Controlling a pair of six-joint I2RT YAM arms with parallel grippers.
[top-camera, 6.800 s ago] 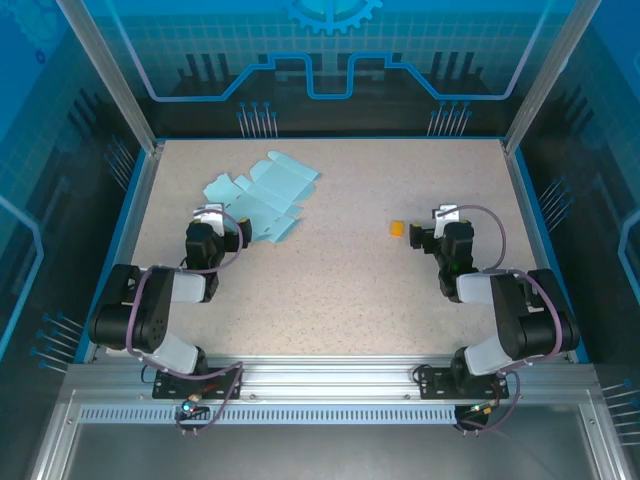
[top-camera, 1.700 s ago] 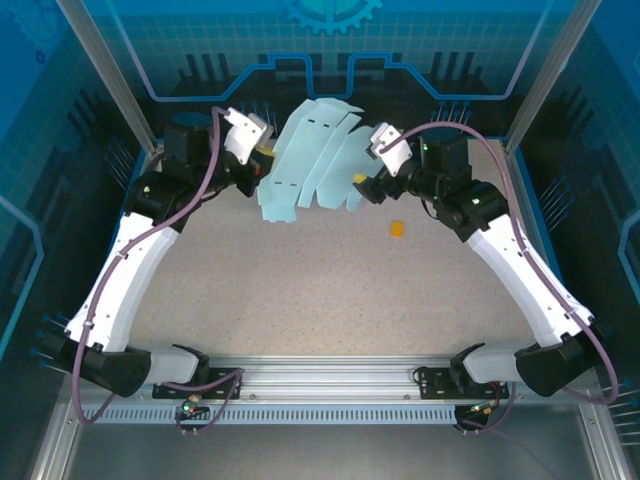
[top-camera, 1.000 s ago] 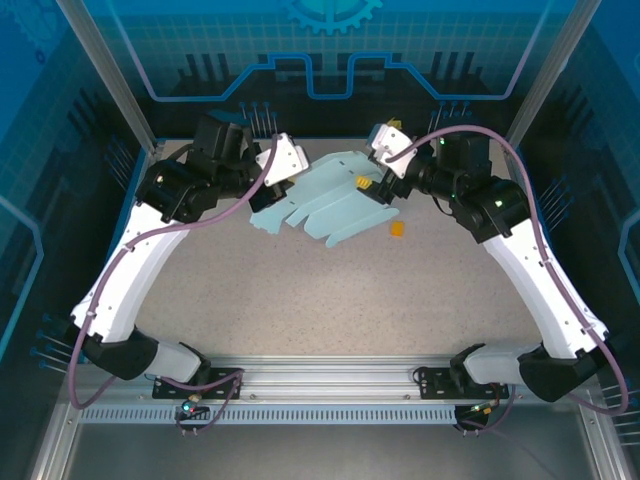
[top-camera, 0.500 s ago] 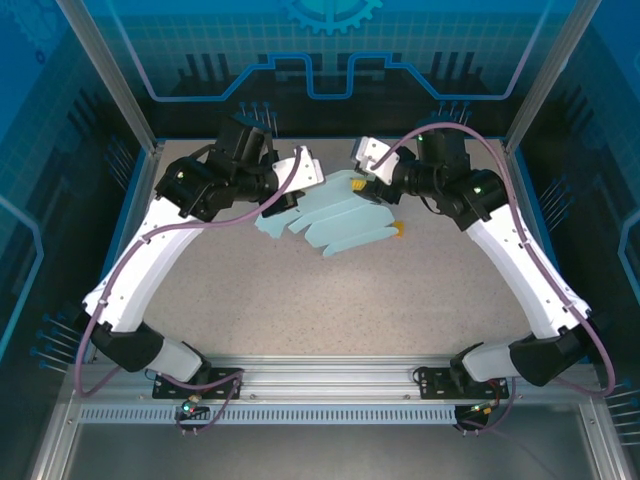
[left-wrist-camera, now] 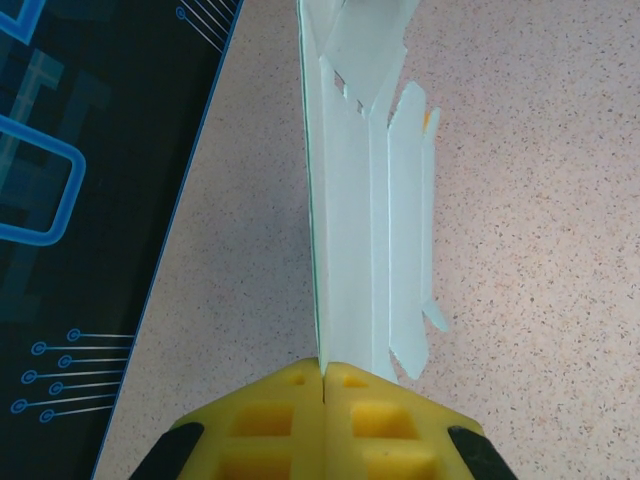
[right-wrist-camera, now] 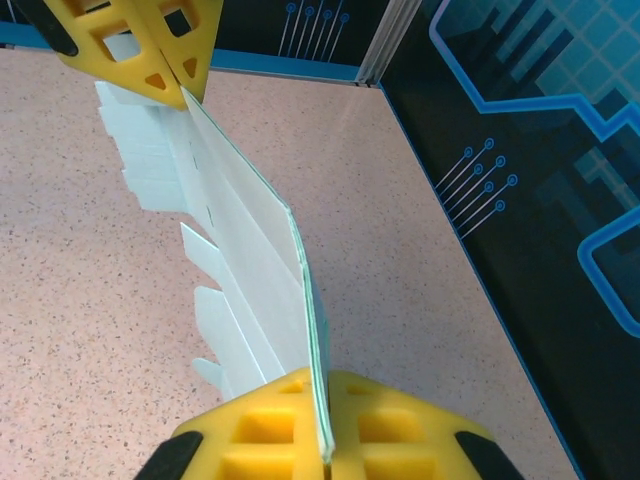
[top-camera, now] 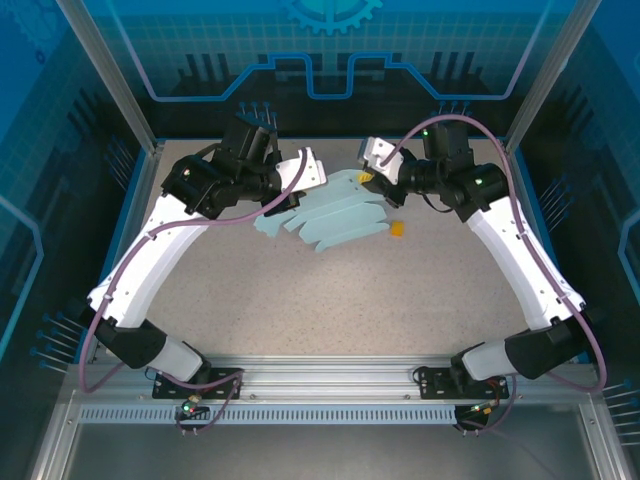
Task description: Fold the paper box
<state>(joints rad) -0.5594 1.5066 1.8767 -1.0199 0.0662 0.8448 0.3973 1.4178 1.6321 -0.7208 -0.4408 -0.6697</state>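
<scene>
At the far middle of the tabletop (top-camera: 330, 310), you've got the paper box (top-camera: 338, 212) strung between your two arms, a flat, pale blue die-cut sheet that is not yet folded. From the top camera, your left gripper (top-camera: 318, 178) has the sheet's left end and your right gripper (top-camera: 368, 178) its far right corner, with the flaps fanning out toward the near side.

Go to the left wrist camera for what the top view can't give you. The left gripper (left-wrist-camera: 325, 375) has its yellow fingers (left-wrist-camera: 270, 415) pressed together, and the paper box (left-wrist-camera: 350, 240) runs straight out of the seam between them, seen nearly edge-on. That one's clamped on the card.

The right wrist camera gives the mirror of it. Your right gripper (right-wrist-camera: 322, 405) is closed on the near edge of the paper box (right-wrist-camera: 250, 235), which rises away from the lens as a thin blade. At its far end you can see the left gripper (right-wrist-camera: 188, 88) pinching the opposite edge. Notched tabs stick out on the left side of the sheet, above the speckled surface.

Around you, a small orange block (top-camera: 397, 229) sits on the tabletop just beside the sheet's right-hand flaps, under your right arm's reach. The dark blue printed wall (left-wrist-camera: 70, 200) runs close along the left side of the left wrist view. A metal corner post (right-wrist-camera: 385, 40) stands behind the sheet in the right wrist view.
</scene>
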